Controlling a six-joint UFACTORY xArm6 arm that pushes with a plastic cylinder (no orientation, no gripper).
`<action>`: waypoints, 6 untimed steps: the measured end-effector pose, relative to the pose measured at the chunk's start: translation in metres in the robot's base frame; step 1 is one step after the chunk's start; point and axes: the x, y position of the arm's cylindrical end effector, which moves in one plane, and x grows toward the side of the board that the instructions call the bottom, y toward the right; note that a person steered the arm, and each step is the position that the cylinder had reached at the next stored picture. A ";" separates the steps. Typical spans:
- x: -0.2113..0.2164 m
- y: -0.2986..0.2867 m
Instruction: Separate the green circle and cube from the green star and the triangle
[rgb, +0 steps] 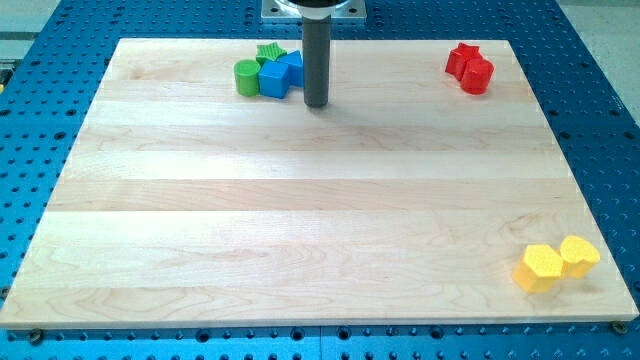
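Observation:
A green circle (246, 77), a green star (269, 53), a blue cube (273, 81) and a blue triangle (291, 66) sit packed together near the view's top, left of centre, on the wooden board (320, 230). The circle is leftmost, the star behind, the cube in front, the triangle on the right. My tip (316, 103) rests on the board just right of the blue triangle and cube, very close to them; contact cannot be told.
A red star (462, 57) and a red cylinder-like block (478, 75) sit together at the view's top right. Two yellow blocks (540, 268) (579, 255) sit together at the bottom right. The board lies on a blue perforated table.

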 end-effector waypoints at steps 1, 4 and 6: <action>-0.017 -0.025; -0.024 -0.160; -0.018 -0.201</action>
